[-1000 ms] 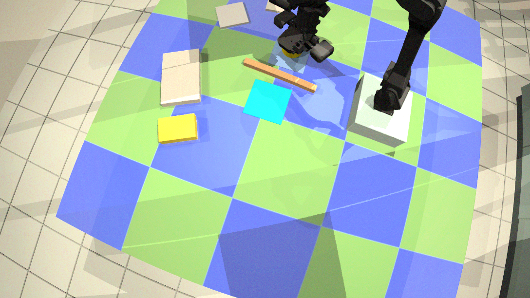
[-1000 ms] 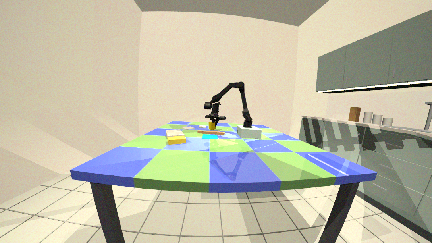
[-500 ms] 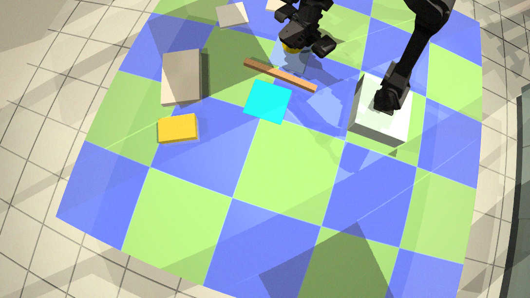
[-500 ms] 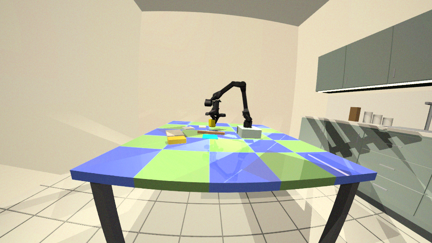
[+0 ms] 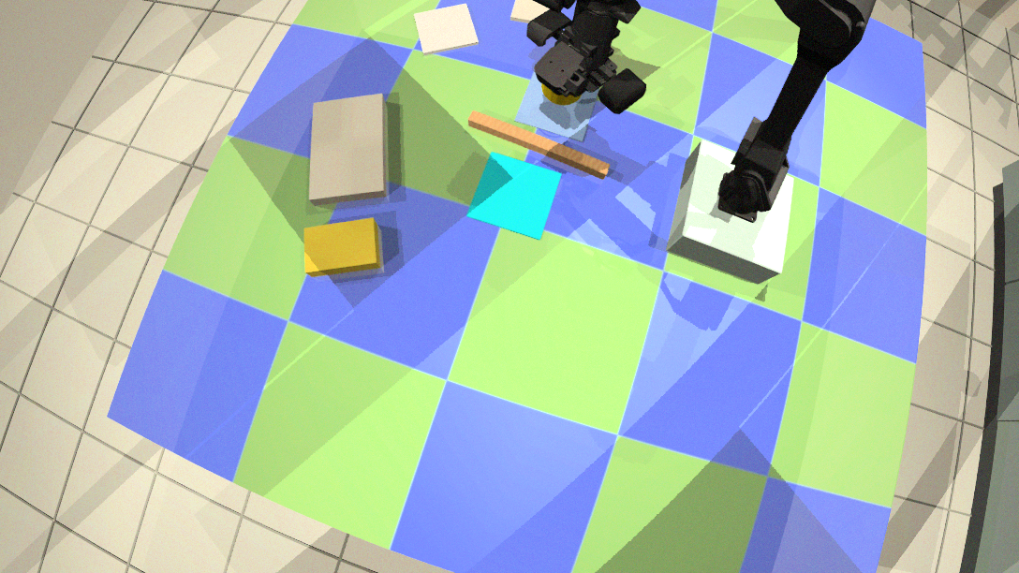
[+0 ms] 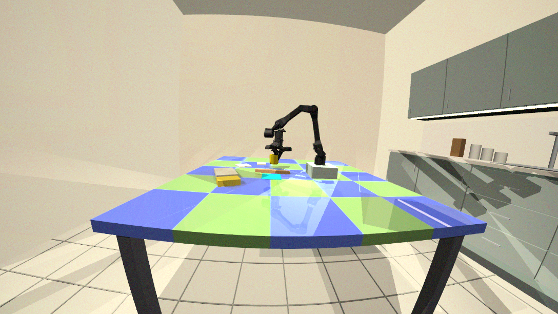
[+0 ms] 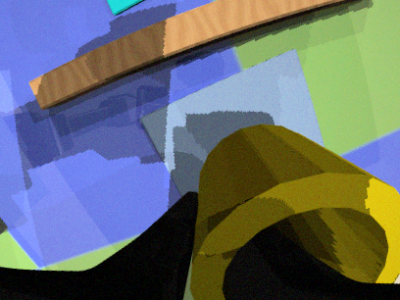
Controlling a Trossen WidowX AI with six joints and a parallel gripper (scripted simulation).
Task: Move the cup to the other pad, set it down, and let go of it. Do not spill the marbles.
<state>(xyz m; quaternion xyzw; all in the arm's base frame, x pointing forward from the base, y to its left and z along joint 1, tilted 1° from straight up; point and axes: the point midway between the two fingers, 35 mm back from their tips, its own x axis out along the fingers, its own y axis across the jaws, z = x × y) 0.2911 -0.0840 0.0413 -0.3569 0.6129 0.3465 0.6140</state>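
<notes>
The yellow cup is hollow, with its open mouth toward the wrist camera. My gripper is shut on its wall, one finger inside and one outside. The cup hangs a little above the pale blue pad. It looks about upright in the exterior view. The marbles are hidden; a dark finger covers much of the cup's mouth. The cyan pad is the other pad, and nothing stands on it.
A wooden bar lies between the pads. The arm's base stands on a white block. A beige box and a yellow block lie left. White tiles lie at the back.
</notes>
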